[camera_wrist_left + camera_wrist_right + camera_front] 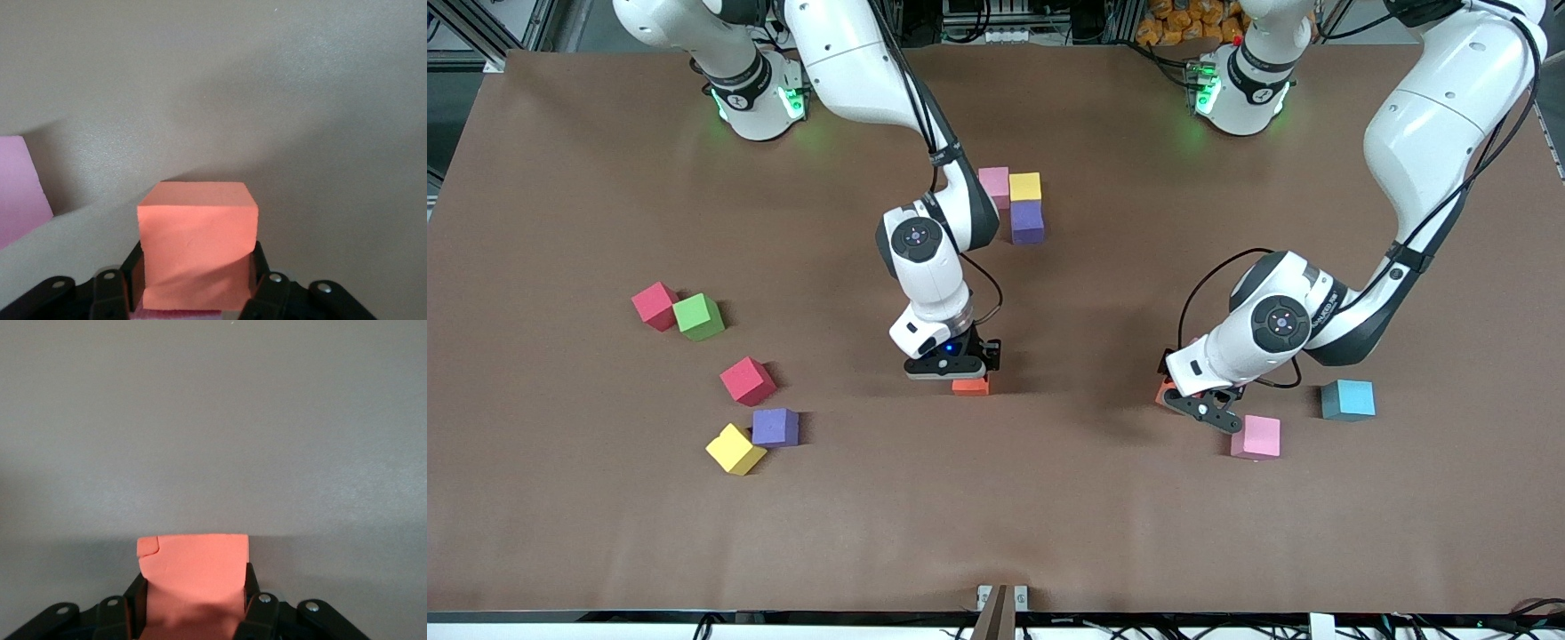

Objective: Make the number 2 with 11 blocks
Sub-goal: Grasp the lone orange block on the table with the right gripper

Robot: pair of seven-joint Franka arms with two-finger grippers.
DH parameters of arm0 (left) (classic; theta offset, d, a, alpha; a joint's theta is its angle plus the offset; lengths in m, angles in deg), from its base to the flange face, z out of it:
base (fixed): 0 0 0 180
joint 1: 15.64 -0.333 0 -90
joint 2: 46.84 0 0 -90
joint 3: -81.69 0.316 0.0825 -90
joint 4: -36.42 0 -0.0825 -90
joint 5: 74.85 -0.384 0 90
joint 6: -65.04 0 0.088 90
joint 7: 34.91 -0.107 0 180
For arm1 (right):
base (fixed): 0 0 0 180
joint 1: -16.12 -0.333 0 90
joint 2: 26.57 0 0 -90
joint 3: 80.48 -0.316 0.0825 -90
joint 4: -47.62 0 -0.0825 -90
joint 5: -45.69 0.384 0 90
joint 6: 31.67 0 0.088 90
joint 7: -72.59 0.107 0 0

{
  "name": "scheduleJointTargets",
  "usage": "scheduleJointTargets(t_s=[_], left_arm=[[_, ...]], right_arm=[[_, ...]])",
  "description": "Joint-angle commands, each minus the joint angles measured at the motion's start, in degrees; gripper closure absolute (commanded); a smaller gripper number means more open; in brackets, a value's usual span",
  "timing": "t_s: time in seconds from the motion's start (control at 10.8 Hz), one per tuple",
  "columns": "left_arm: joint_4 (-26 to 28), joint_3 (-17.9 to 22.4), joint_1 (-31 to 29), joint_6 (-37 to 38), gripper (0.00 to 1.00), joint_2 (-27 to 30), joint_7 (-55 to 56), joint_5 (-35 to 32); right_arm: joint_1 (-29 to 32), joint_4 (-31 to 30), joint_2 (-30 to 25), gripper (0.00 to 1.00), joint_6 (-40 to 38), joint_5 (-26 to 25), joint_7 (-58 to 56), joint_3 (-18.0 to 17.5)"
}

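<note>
We are squeezing one small orange foam cube (pixel 193 577) in our right pincer (pixel 960 369), low at the middle of the brown surface (pixel 996 516). Our left pincer (pixel 1209 404) is closing on another orange foam cube (pixel 197 243), beside a pink foam cube (pixel 1256 436). Both cubes look soft and square, ready for carrying to build the 2.

Brown matte tabletop (pixel 1049 516) filled my workspace, evenly lit, soft shadows. Past its top edge I noted metal framing (pixel 480 27), cables (pixel 996 27) and an orange pile (pixel 1187 22).
</note>
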Motion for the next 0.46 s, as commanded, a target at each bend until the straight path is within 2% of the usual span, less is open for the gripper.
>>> scheduleJointTargets(t_s=[0.0, 0.37], left_arm=[[-0.6, 0.8, 0.5, -0.3, 0.80, -0.4, -0.5, 0.7], [-2.1, 0.7, 0.3, -0.2, 0.79, -0.1, -0.9, 0.8]], right_arm=[[0.8, 2.0, -0.5, 0.73, -2.9, -0.6, 0.4, -0.5], [-3.1, 0.3, -2.2, 0.73, -3.3, -0.3, 1.9, -0.8]])
